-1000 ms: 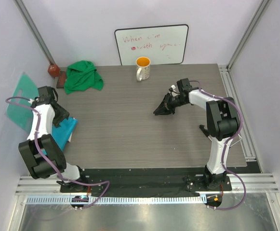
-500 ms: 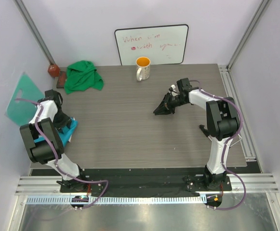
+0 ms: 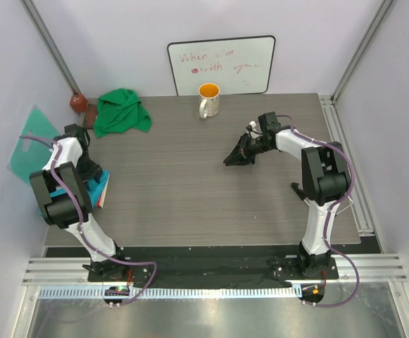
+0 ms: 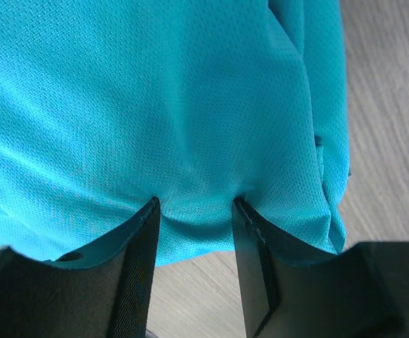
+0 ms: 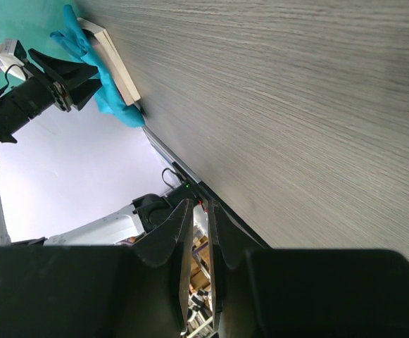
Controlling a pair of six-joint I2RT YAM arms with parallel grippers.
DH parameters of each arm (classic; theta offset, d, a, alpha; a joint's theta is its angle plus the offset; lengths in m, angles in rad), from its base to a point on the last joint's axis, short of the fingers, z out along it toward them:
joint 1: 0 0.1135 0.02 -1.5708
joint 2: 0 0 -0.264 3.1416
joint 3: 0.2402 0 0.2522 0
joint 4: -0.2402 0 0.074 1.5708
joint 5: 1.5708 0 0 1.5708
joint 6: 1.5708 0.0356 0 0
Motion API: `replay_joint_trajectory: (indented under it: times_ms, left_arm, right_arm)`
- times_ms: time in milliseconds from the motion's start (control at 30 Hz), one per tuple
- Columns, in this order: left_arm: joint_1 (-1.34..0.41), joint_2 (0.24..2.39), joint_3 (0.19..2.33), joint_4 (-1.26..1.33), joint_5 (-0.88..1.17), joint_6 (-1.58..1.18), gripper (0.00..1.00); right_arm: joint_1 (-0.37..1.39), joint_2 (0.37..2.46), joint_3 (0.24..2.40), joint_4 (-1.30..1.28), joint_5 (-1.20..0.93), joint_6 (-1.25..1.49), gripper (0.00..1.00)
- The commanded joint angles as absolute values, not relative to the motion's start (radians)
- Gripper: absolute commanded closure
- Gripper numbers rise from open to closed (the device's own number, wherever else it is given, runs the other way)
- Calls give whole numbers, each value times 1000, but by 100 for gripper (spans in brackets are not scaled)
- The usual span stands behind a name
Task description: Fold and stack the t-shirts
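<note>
We have set down the folded shirt: the left pincer (image 4: 194, 205) is part open on the turquoise t-shirt (image 4: 155, 105) at the left edge of the counter (image 3: 190, 183), the right pincer (image 5: 200, 208) hangs empty and almost pressed together, and next we should leave the shirt there and move the left pincer away.

Top view: fixed, high and behind both arm bases. Aimed down and forward over the whole table (image 3: 190, 190). Farthest out of the three, with both arms in frame.

Left wrist view: mounted just behind the left gripper (image 4: 193, 211), aimed along the jaws. Very close in, with the frame nearly filled by turquoise shirt (image 4: 155, 105) ahead of the jaws and a strip of table to their right.

Right wrist view: mounted behind the right gripper (image 5: 198, 211), tipped low across the tabletop and rolled sideways. Looks far beyond the jaws toward the left arm (image 5: 21, 113).

Shared: shirt and tabletop in all three views. Left arm in the top and right wrist views.
</note>
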State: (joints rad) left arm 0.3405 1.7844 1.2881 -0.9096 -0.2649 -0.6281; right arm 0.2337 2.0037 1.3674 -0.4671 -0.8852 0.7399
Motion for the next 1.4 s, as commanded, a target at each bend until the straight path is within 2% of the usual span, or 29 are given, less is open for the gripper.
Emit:
replay_joint_trajectory:
  times_ms: [0, 233, 433, 633, 833, 933, 1033, 1133, 1233, 1367]
  left_arm:
    - [341, 1819, 1316, -805, -255, -681, 53]
    - [334, 1809, 1319, -807, -229, -686, 52]
    - [331, 1703, 1298, -769, -193, -670, 48]
    - [327, 1554, 1344, -764, -55, -673, 46]
    - [250, 1427, 1374, -753, -3, -660, 44]
    - [125, 1422, 1397, -778, 54, -652, 44]
    - [-140, 1427, 1367, -758, 64, -655, 43]
    - [-315, 1462, 1313, -700, 63, -653, 44]
    - [-409, 1512, 1310, -684, 72, -664, 44]
    - [-449, 1568, 1341, -686, 83, -660, 44]
  right_arm:
    - [239, 2003, 1394, -454, -907, 746, 81]
    - [239, 1994, 1374, -454, -905, 739, 81]
    - [239, 1994, 1364, -454, -905, 735, 80]
    - [239, 1991, 1362, -454, -923, 736, 80]
    - [241, 1994, 1364, -449, -919, 736, 81]
    - [247, 2000, 1365, -446, -916, 736, 80]
    - [259, 2013, 1368, -440, -911, 741, 80]
    - [281, 2022, 1385, -442, -908, 739, 80]
    - [293, 2019, 1394, -440, -907, 736, 80]
    - [291, 2014, 1384, -442, -904, 732, 80]
